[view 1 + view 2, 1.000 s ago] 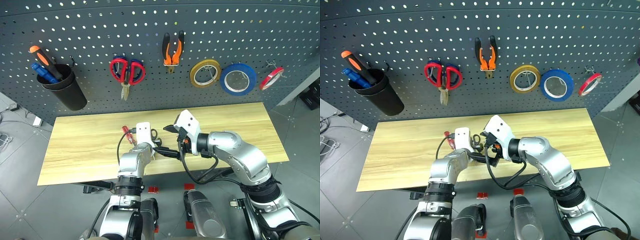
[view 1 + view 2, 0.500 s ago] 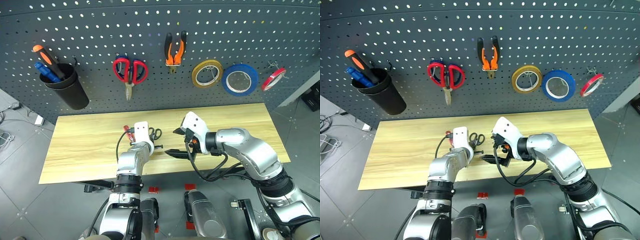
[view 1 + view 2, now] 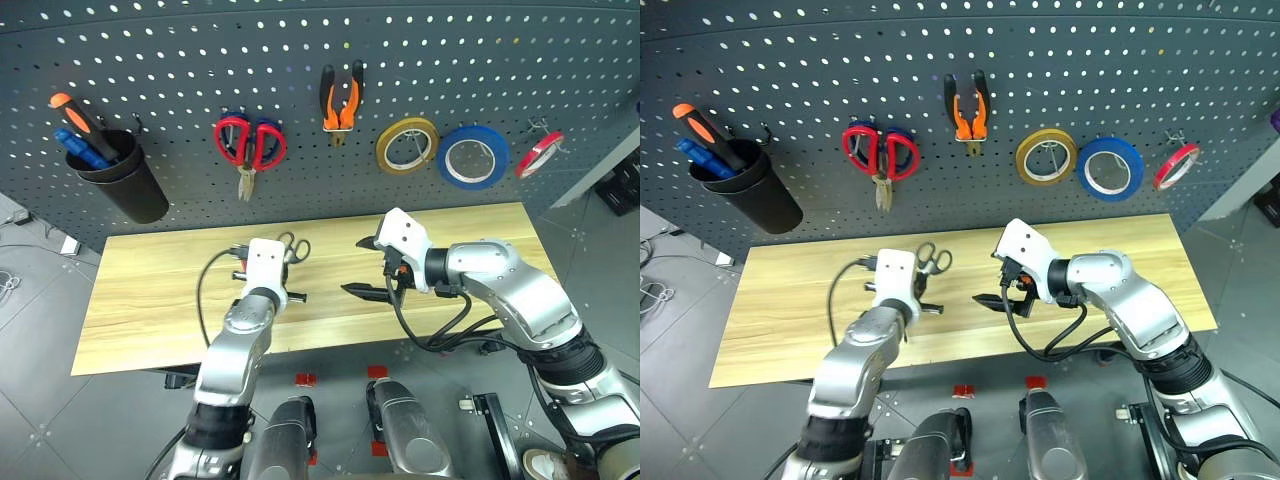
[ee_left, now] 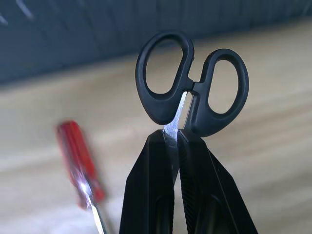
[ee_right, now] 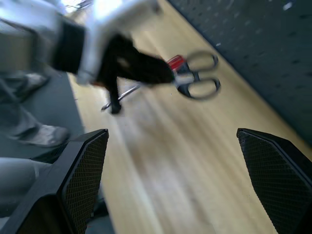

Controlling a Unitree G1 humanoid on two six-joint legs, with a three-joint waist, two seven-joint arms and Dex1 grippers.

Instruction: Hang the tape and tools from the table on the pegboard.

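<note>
Grey tiled floor [image 3: 40, 400]; perhaps cables at left edge.

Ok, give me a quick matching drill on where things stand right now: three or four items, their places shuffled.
Items:
1. black scissors
2. red screwdriver
3. blue tape
4. pliers

Places:
A. lying on the table
B. on the pegboard, between the yellow and red rolls
C. clamped by the blades in the left gripper
D. on the pegboard, right of the red scissors

Pairs: 1-C, 2-A, 3-B, 4-D
</note>
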